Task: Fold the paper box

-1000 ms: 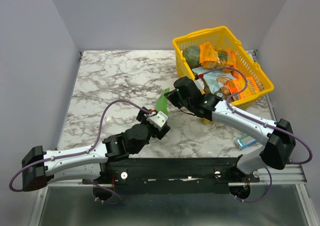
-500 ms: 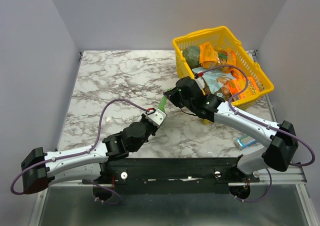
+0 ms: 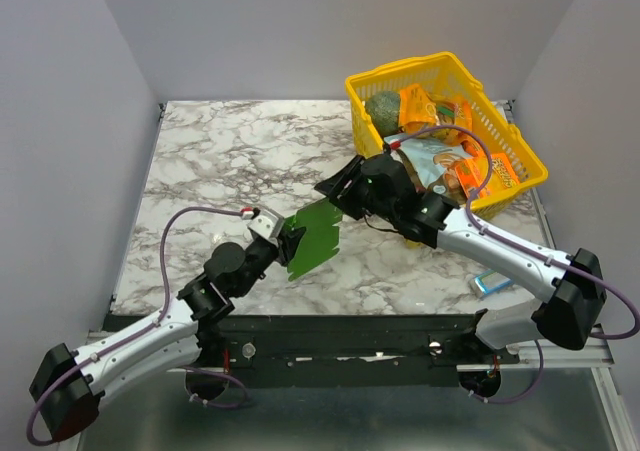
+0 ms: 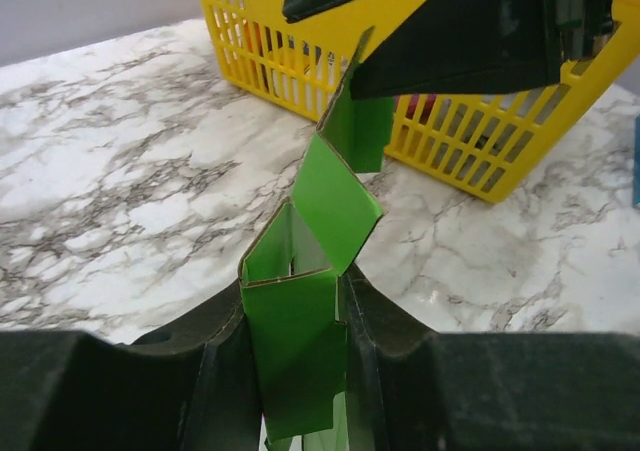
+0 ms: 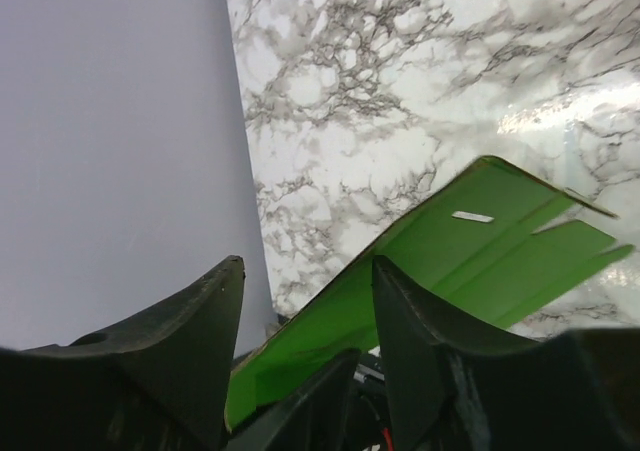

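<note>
Listing one paper box: bright green card, partly creased, held off the worktop over its middle, toward the near edge. We record the left tool clamped on the card's near end, with the panels rising out from between its fingers. Right tool: fingers apart, straddling the card's far end without pinching it, as far as we can tell. Long axis of the card: from the left tool away toward the right tool and the yellow basket at the far right corner. We judge that the left arm alone carries the piece; the right tool stands nearest the far flap for the next crease.
</note>
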